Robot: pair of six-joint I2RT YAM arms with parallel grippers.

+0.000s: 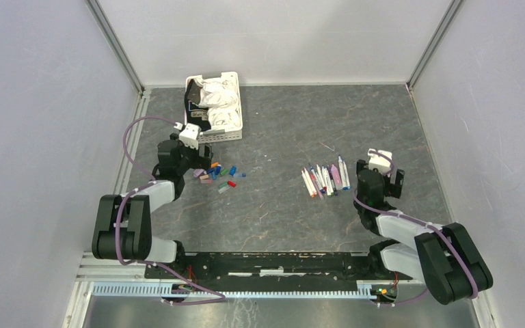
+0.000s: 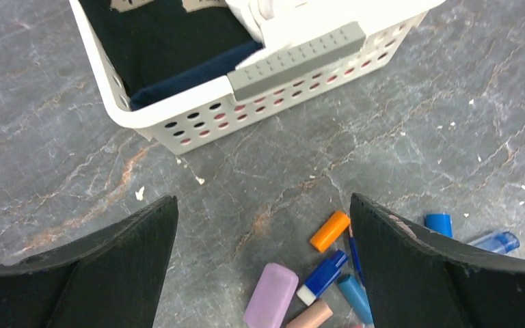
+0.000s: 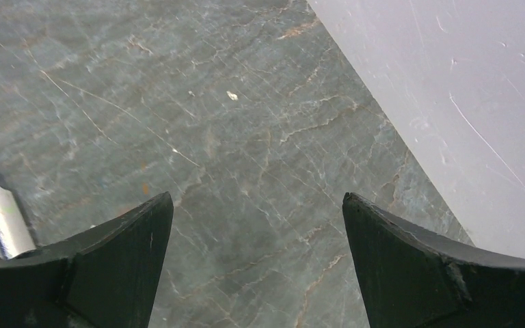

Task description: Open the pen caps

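The caps (image 1: 217, 176) lie loose in a small heap on the desk (image 1: 273, 219), near the basket (image 1: 227, 135) and close by the left claw (image 2: 263, 201). The pens (image 1: 326, 179) lie in a row well apart from them, beside the right claw (image 3: 257, 198); one shows a bare blue tip. Both claws gape wide and hold nothing. Uncapping looks done or nearly so, though the pens are too small to tell if any has a cap on.

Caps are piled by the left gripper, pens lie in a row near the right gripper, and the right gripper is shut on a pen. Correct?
Not quite. The right gripper is open and empty: the right wrist view shows its jaws apart with nothing between them. The rest holds: pen caps piled by the left gripper, pens in a row near the right.
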